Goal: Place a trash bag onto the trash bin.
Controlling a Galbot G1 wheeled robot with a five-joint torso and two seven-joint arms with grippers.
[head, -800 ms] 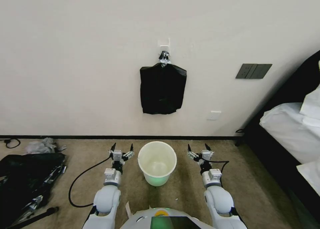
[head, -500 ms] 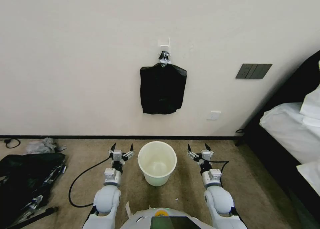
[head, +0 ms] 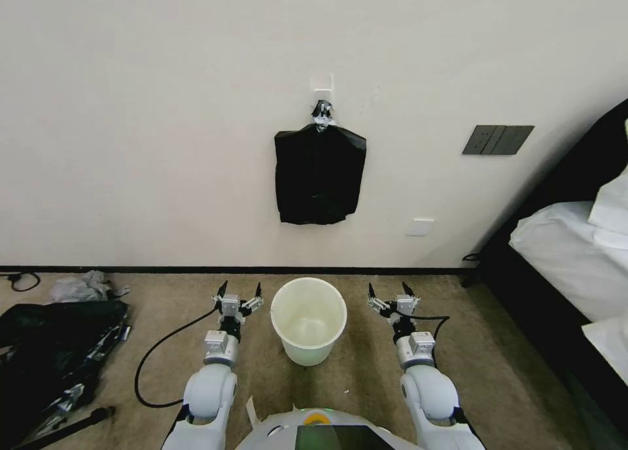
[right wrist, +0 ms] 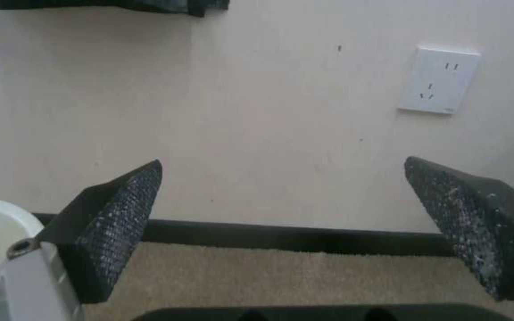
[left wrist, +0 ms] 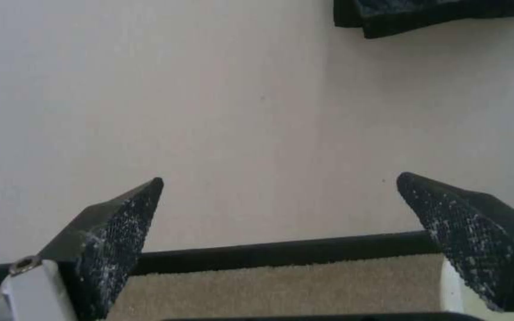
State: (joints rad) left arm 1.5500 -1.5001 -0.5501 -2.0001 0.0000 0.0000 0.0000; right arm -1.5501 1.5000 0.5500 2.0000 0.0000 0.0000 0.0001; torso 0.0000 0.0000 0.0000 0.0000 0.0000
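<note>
Nothing has shifted since the earlier frames except a green glow at the foot of the bin, which has faded; both arms and every object sit where they were.

At the far left of the carpeted floor (head: 366, 378) lies a big dark heap with metal parts (head: 52, 352), with a crumpled grey wad (head: 80, 286) behind it near the baseboard. A black cable (head: 157, 352) loops across the carpet toward the left arm. The left end effector (head: 240, 289) hovers low over the floor just beside the left flank of the trash bin (head: 308, 321), its two fingers spread wide and holding nothing; in the left wrist view the dark textured fingertips (left wrist: 120, 232) stand well apart with bare wall and baseboard between them.

The trash bin, round and cream-white, stands upright on the carpet between the two arms, close to the wall, with no liner in it. Directly above it, a flat squarish bundle of black bags (head: 320, 175) hangs from a white wall hook (head: 322, 84), knotted at its top.

The right end effector (head: 390, 289) mirrors the left on the bin's right flank, fingers likewise spread and empty; the right wrist view shows a white wall socket (right wrist: 440, 80) beyond its pads (right wrist: 120, 214). Farther right a dark switch plate (head: 498, 139) is on the wall, and a bed (head: 575, 254) with white bedding fills the right edge.
</note>
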